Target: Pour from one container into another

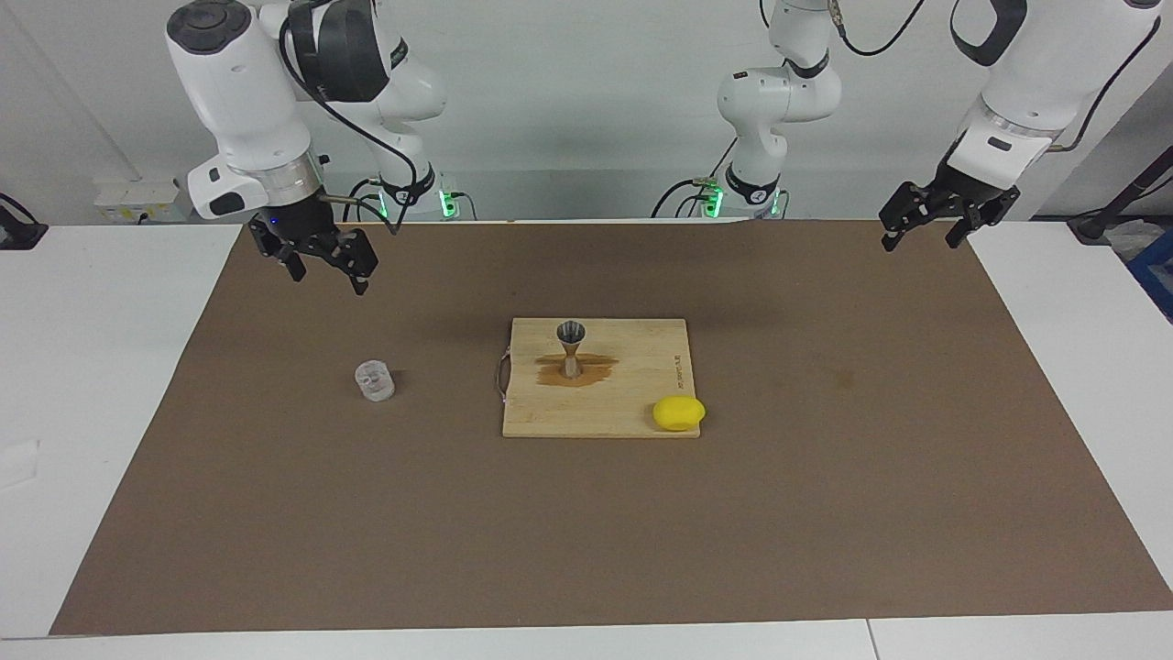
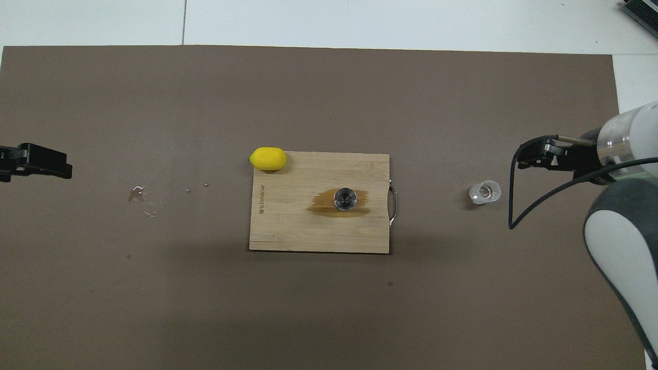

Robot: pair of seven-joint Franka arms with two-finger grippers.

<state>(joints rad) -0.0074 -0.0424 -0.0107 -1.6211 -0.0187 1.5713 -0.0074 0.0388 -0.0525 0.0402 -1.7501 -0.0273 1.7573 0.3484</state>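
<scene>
White table (image 1: 110, 367) under brown mat (image 1: 825, 495); on mat: glass cup (image 1: 375, 380), wooden cutting board (image 1: 623, 403), droplets (image 2: 138, 193).

Small clear cylindrical glass cup (image 1: 375, 381) (image 2: 484, 192): upright on brown mat, toward right arm's end, free-standing. Small silver-grey hourglass metal jigger (image 1: 571, 348) (image 2: 345, 199): upright on wooden board w/ dark wet patch round its base, well apart from cup.

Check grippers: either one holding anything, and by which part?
Nothing held. Right gripper is open, raised above the mat, clear of the glass cup. Left gripper waits open and empty.
</scene>
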